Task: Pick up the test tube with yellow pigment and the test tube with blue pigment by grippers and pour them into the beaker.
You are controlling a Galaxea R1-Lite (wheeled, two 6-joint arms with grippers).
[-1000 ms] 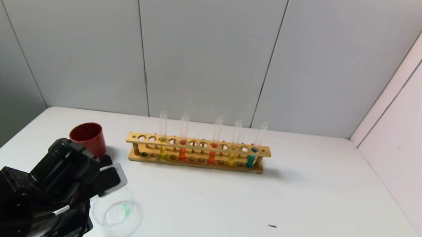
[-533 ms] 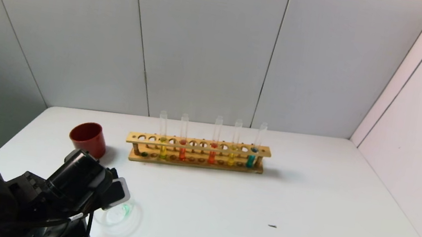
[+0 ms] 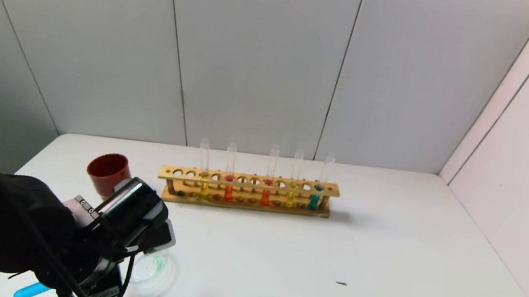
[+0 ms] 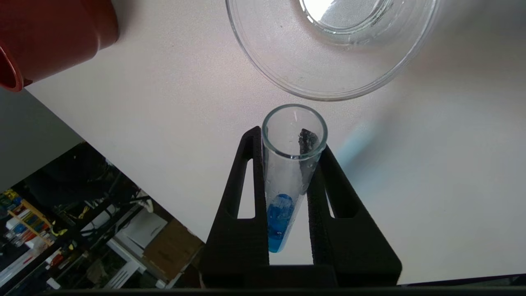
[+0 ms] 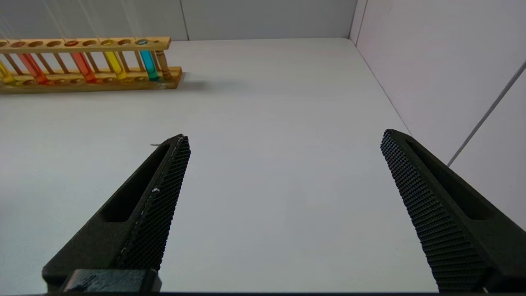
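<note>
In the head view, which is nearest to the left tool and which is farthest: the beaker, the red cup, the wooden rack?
1. The beaker: just beside the left tool, toward the table's near edge.
2. The red cup: behind the tool.
3. The wooden rack: farthest, behind and to the right.

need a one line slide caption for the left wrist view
Left gripper shut on the test tube with blue pigment, its open mouth near the rim of the beaker, red cup alongside.
</note>
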